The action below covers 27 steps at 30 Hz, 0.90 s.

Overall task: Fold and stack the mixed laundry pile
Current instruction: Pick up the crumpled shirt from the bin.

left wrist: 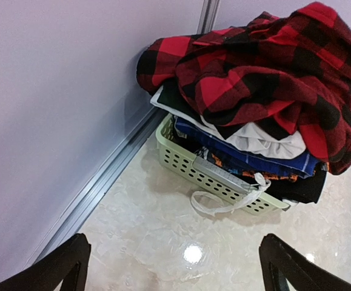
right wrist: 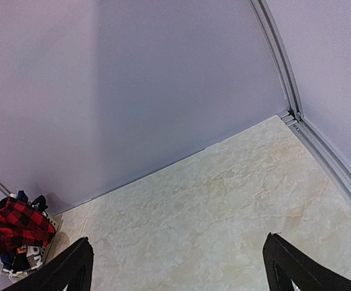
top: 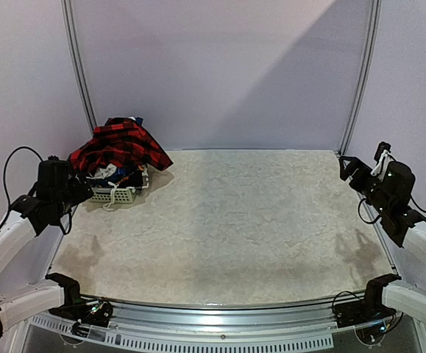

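Observation:
The laundry pile (top: 121, 151) fills a small white lattice basket (top: 117, 194) at the table's far left corner. A red-and-black plaid shirt (left wrist: 266, 73) lies on top, over white (left wrist: 260, 142), blue (left wrist: 248, 159) and dark cloths. The pile shows small in the right wrist view (right wrist: 14, 233). My left gripper (left wrist: 174, 267) is open and empty, held just in front of the basket (left wrist: 223, 182). My right gripper (right wrist: 178, 270) is open and empty, raised at the table's right side, far from the pile.
The table top (top: 227, 228) is a pale marbled sheet. Lilac walls with metal rails (top: 80, 73) close in the back and sides. A white strap (left wrist: 220, 206) hangs from the basket's front onto the table.

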Available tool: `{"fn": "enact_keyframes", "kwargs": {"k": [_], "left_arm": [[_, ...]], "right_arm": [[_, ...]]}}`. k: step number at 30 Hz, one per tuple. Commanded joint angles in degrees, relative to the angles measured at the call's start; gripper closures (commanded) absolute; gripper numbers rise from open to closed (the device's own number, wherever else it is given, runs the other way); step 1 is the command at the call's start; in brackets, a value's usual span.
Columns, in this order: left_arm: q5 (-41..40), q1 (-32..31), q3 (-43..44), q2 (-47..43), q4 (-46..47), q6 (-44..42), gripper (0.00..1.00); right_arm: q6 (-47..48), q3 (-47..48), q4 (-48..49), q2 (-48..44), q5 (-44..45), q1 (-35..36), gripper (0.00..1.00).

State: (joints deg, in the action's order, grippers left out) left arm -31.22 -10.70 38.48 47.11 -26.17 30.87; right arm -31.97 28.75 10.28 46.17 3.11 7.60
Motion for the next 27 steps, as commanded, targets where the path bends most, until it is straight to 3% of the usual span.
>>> {"fn": "enact_keyframes", "kwargs": {"k": [1, 7, 14, 27], "left_arm": [[3.2, -0.9, -0.4, -1.9, -1.9, -1.2, 0.01], [6.1, -1.5, 2.0, -3.3, -2.7, -4.1, 0.03], [8.6, -1.9, 4.3, -2.5, 1.2, -7.9, 0.02], [11.1, -1.2, 19.2, 12.4, 2.1, -15.5, 0.05]], "right_arm": [[-2.3, 1.0, -3.6, 1.2, -1.3, 0.0, 0.01], [-3.7, 3.7, -8.0, 3.3, -5.7, 0.1, 0.01], [-5.7, 2.0, -3.5, 4.1, -13.5, 0.4, 0.01], [-3.2, 2.7, -6.1, 1.8, -16.7, 3.0, 0.01]]}}
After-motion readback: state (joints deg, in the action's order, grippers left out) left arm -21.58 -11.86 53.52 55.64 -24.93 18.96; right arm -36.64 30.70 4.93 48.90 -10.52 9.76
